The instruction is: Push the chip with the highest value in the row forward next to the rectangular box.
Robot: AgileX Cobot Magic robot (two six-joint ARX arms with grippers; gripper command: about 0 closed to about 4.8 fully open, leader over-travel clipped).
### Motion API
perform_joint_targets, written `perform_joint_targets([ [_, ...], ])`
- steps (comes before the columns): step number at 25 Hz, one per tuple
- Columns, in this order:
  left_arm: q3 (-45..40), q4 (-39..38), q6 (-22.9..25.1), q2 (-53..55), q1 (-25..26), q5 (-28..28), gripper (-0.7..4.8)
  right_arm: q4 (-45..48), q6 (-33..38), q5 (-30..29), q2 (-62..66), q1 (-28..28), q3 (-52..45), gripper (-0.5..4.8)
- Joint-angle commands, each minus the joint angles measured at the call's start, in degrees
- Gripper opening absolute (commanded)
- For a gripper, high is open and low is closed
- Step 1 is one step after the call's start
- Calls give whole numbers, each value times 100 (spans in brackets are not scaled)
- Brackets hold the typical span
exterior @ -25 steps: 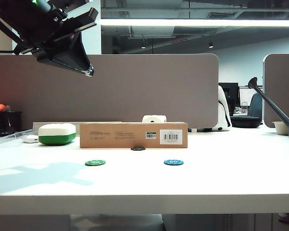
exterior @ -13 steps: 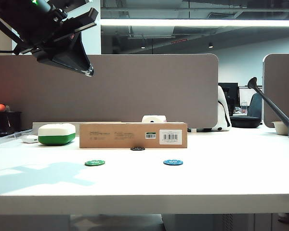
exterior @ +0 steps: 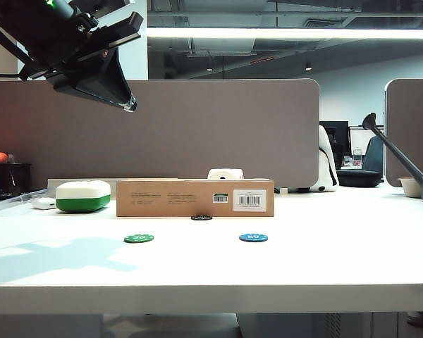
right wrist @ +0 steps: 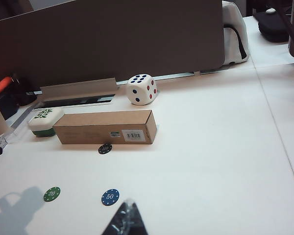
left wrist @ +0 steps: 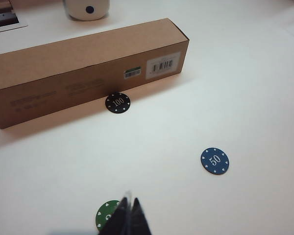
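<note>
The black chip (exterior: 201, 217) marked 100 (left wrist: 118, 103) lies flat against the front face of the rectangular box (exterior: 195, 198), a long brown carton (left wrist: 88, 68) with a barcode label. The green chip (exterior: 139, 238) and the blue chip (exterior: 253, 237) sit nearer the table's front edge, apart from each other. My left gripper (exterior: 130, 104) hangs high over the left side, shut and empty (left wrist: 129, 200), its tips over the green chip (left wrist: 105, 216). My right gripper (right wrist: 127, 203) is shut with nothing in it, high up near the blue chip (right wrist: 110, 197); the exterior view does not show it.
A white-and-green rounded case (exterior: 83, 196) stands left of the box. A large white die (right wrist: 141, 89) sits behind the box, in front of a grey partition (exterior: 197, 127). A cup and clutter (right wrist: 0, 117) crowd the far left edge.
</note>
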Motion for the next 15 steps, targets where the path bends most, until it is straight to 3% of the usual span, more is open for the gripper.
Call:
perform_joint_targets([
  [1,11,50,22,-15,0,17,-5,63,-157,11,9,-7,11,-5],
  [8,11,48,22,-15,0,17,-5,109,-328,-127,-20,-330,-68,-5],
  [12,11,48,22,-15,0,20,-5,538,-328,-280,-238,-1825,-610,-5],
  [15,11,48,22,-15,0,17,-5,1147,-310,-278,-413,-2555,-1209,-5],
])
